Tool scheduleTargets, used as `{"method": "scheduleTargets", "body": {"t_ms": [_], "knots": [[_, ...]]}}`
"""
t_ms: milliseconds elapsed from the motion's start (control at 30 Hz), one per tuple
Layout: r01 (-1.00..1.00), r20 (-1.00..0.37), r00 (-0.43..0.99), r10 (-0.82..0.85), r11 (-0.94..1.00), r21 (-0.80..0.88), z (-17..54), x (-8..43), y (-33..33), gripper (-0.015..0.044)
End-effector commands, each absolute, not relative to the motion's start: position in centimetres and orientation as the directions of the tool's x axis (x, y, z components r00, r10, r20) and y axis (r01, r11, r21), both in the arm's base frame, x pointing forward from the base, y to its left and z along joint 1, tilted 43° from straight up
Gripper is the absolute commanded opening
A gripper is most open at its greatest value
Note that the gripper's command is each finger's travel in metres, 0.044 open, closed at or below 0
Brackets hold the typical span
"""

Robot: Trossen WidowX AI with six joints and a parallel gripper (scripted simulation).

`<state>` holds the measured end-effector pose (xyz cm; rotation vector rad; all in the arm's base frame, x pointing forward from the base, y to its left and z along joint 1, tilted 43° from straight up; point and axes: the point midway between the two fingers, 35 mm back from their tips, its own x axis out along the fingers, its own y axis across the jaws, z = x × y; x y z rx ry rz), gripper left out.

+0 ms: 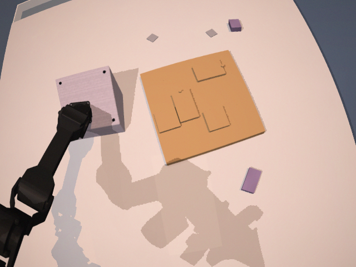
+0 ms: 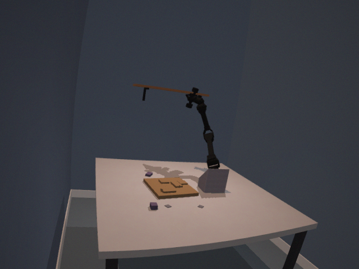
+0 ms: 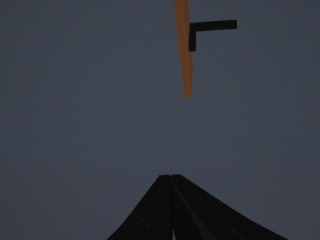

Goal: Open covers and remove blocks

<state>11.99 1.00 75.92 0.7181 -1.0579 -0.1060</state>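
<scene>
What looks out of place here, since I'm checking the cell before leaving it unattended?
The tool is shut with nothing between its fingertips, up near the wall shelf. That seems odd, since the puzzle board lies well below it on the table.

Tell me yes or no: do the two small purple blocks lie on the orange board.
No, the purple cube and flat purple block both lie beside it on the table.

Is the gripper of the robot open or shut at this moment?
Shut, with nothing held: in the wrist view, the tips of its two fingers meet, and no object shows between them.
</scene>
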Motion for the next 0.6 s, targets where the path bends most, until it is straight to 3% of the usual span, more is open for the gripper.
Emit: {"method": "scheduleTargets", "body": {"t_ms": [0, 567], "knots": [[-0.236, 0.767, 0.516, -0.381, 0.798, 0.555, 75.7, 13.0, 2.5, 0.0000], [-0.187, 0.773, 0.561, -0.296, 0.865, 0.466, 74.8, 15.8, 5.9, 0.0000]]}}
